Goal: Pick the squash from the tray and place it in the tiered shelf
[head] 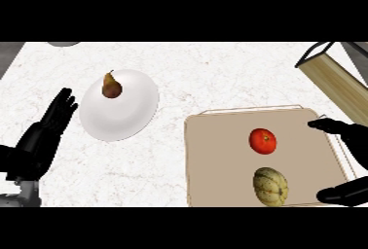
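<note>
Head view: one squash [270, 186], one tomato [263, 141] on tray [215, 165]; both hands released.

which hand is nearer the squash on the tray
Right. The right hand is open beside the tray, just right of the squash; the left hand rests far left, past the plate.

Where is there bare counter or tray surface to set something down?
Free: counter between white plate and tray; also the tray's left half. Crowded: the tray's right, with tomato, squash and right hand. Left hand rests beside the plate.
</note>
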### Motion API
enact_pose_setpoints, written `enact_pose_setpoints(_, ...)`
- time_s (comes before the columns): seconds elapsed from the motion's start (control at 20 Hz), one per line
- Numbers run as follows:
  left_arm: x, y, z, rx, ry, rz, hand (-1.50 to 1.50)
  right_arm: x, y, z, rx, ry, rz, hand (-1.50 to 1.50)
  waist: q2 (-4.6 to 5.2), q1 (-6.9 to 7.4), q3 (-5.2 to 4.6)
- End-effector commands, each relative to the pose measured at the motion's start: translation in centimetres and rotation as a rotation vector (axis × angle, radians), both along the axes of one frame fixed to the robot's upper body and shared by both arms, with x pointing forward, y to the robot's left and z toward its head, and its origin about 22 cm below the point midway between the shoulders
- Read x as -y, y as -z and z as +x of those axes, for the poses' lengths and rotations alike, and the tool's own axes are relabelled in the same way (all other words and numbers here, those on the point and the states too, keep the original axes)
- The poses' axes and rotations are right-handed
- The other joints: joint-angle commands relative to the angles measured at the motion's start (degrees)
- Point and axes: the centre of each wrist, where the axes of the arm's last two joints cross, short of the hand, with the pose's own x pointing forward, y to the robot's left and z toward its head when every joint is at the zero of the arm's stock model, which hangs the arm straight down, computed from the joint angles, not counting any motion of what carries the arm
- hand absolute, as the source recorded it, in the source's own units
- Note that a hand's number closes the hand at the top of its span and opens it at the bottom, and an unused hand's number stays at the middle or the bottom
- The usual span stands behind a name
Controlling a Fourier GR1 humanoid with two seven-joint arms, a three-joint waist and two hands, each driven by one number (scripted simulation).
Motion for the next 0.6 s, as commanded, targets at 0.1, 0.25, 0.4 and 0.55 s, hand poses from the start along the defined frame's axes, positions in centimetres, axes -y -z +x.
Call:
enact_pose_setpoints(0.1,1.4,-0.5,0.5,-0.008,-0.009,-0.008,0.00,5.1,-1.0,-1.4,0.146,-0.151,-0.024,-1.50,-0.14,0.15,-0.03)
enact_pose_setpoints(0.25,0.5,0.3,-0.1,-0.009,0.016,-0.002,0.00,5.6,-1.2,-1.4,0.240,-0.066,-0.145,-1.50,-0.11,1.08,-0.15)
enact_pose_setpoints(0.4,0.8,-0.9,0.2,0.003,-0.002,-0.009,0.00,6.9,-1.8,-3.8,0.274,-0.063,-0.239,-1.50,-0.46,-0.13,-0.16)
enact_pose_setpoints(0.55,0.2,-1.5,0.6,-0.021,-0.001,-0.011,0.00,5.9,0.3,-5.4,0.261,-0.068,-0.286,-1.50,-0.40,0.00,-0.21)
